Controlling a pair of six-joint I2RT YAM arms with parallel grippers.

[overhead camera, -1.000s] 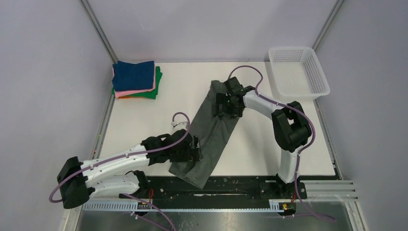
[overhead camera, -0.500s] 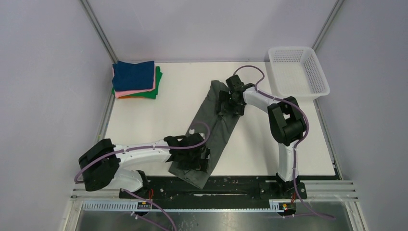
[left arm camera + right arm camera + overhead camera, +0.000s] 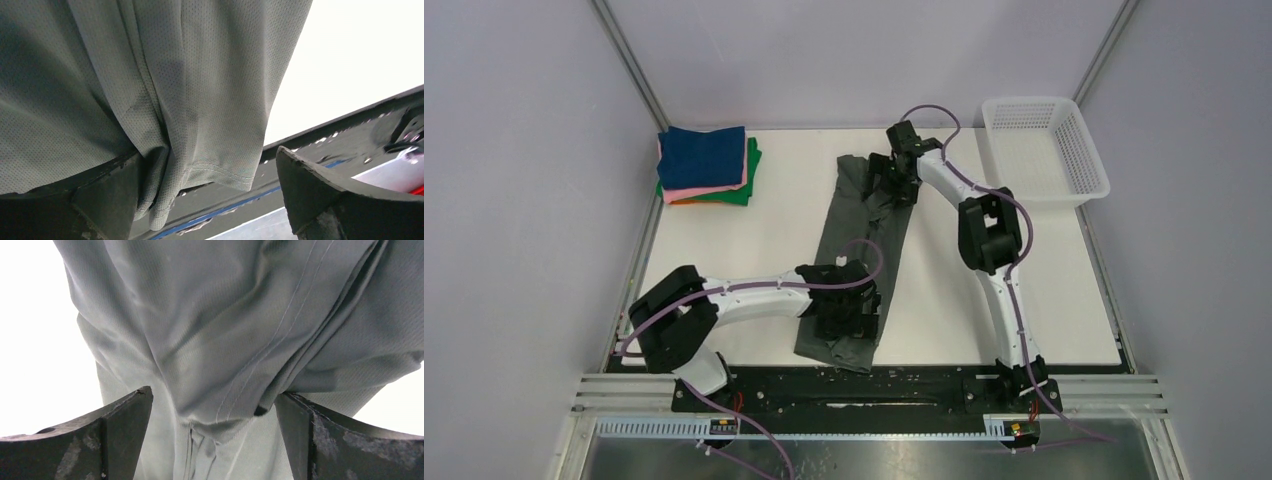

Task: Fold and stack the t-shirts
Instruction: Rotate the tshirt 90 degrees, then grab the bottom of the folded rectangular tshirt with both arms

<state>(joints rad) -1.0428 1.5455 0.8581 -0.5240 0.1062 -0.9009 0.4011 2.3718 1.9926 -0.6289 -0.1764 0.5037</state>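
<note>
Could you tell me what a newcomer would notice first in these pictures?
The dark grey-green t-shirt, folded into a long strip, runs down the middle of the white table. The left gripper stands open over its near end and the right gripper open over its far end. A stack of folded t-shirts, navy on top, sits in the far left corner, opposite a white mesh basket at the far right.

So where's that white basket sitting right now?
In the overhead view, the white basket sits at the far right corner of the table, just right of the right gripper over the grey shirt.
</note>
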